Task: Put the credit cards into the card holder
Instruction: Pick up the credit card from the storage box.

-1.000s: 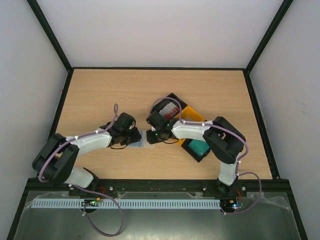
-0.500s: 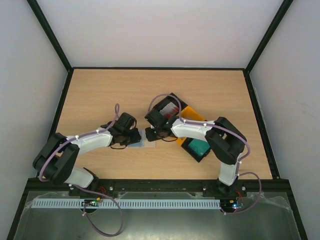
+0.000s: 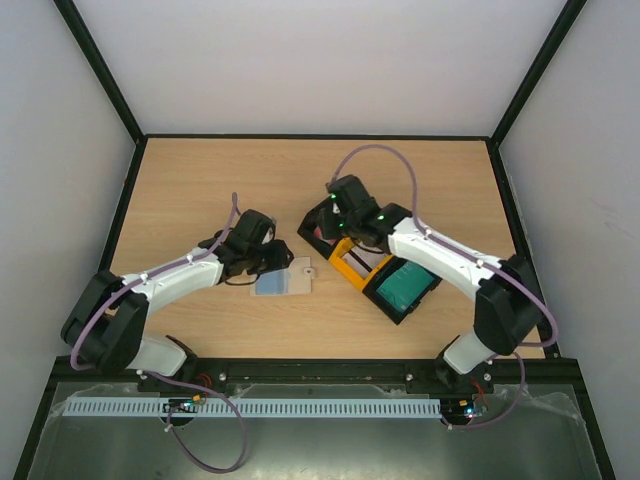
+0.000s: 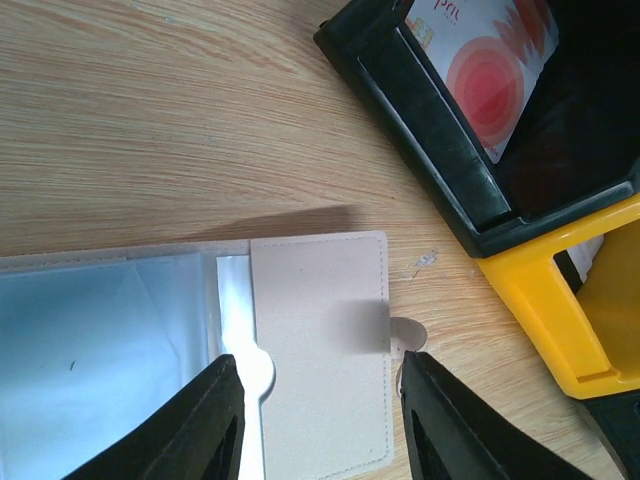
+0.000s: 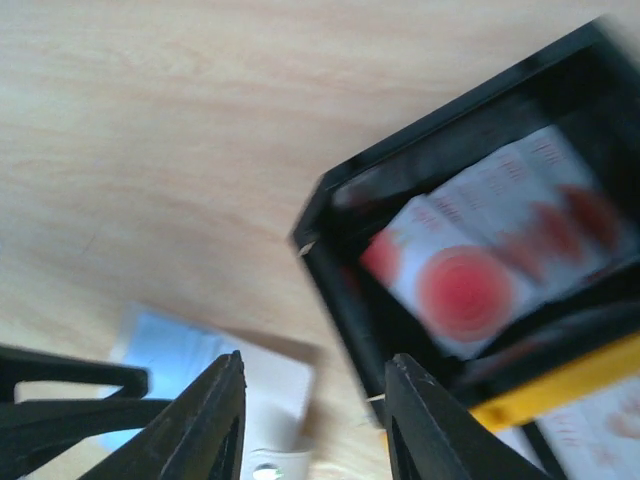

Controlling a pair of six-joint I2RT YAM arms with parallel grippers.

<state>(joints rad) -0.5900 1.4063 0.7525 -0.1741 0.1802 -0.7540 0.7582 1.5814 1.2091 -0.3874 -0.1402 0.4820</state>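
Left jaws gape above the card holder — beige flap, blue-grey lining.

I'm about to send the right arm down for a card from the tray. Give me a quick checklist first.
1. The card holder lies open on the table: ok.
2. The left gripper is clear of the holder: cannot tell; its jaws are open, astride the beige flap.
3. The right gripper is open and empty: ok.
4. It is at the black compartment of the tray: ok; exact alignment cannot tell, as the wrist view is blurred.
5. The red-and-white cards lie there for picking: ok.
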